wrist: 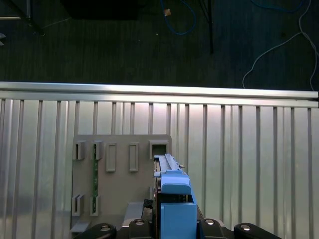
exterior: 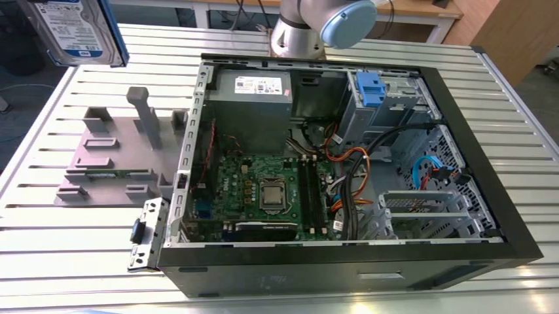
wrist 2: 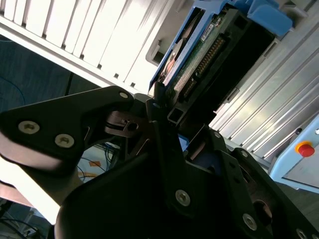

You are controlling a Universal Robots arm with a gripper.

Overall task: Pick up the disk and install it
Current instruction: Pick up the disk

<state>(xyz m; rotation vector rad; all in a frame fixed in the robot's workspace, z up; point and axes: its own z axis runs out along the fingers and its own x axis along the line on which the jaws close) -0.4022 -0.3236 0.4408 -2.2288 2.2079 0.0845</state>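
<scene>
Seemingly, hand (wrist 2: 158,112) clamps disk (exterior: 74,29) above stand (exterior: 114,157).

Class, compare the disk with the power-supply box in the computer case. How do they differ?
The disk is held on edge in the gripper; the power-supply box sits inside the computer case. The disk wears a blue bracket and a white-and-blue label; the power-supply box is plain grey with a white sticker. The disk is a thin slab, the power-supply box deep. Both are rectangular metal.
</scene>
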